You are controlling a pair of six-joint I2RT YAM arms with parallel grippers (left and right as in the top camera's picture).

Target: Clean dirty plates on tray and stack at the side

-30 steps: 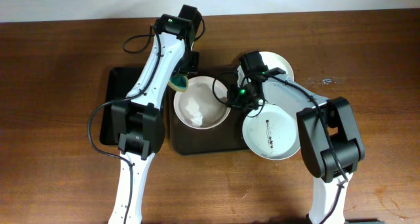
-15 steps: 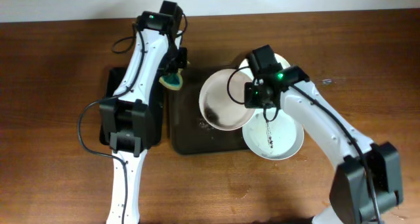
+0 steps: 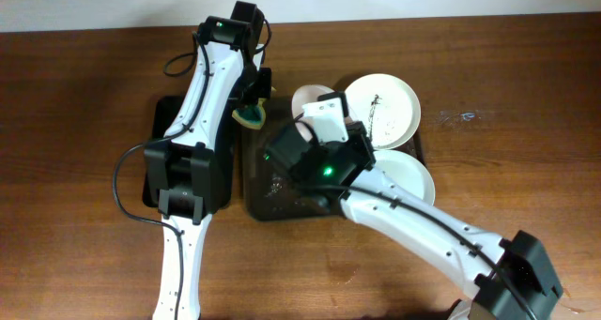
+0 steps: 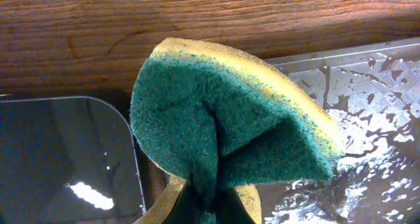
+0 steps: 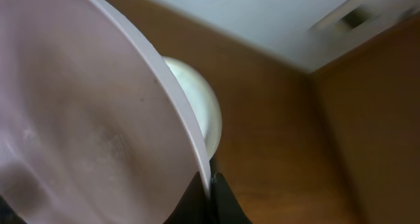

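My left gripper [image 3: 252, 114] is shut on a green and yellow sponge [image 4: 230, 125] and holds it over the back left corner of the wet dark tray [image 3: 268, 193]. My right gripper [image 5: 210, 184] is shut on the rim of a white plate [image 5: 92, 132], tipped on edge and lifted above the tray. In the overhead view only a part of that plate [image 3: 308, 99] shows past the raised right arm. A white plate with dark smears [image 3: 385, 109] lies at the back right. Another white plate [image 3: 415, 175] lies in front of it, half hidden by the arm.
A second black tray [image 3: 161, 151] lies left of the wet one, under the left arm; it also shows in the left wrist view [image 4: 65, 158]. The right arm is raised high and hides the middle of the wet tray. Bare wooden table [image 3: 84, 123] surrounds everything.
My right arm has lifted the plate off the tray, tipped it on edge and swung up and back. My left gripper with the sponge has hardly moved in the last half second.
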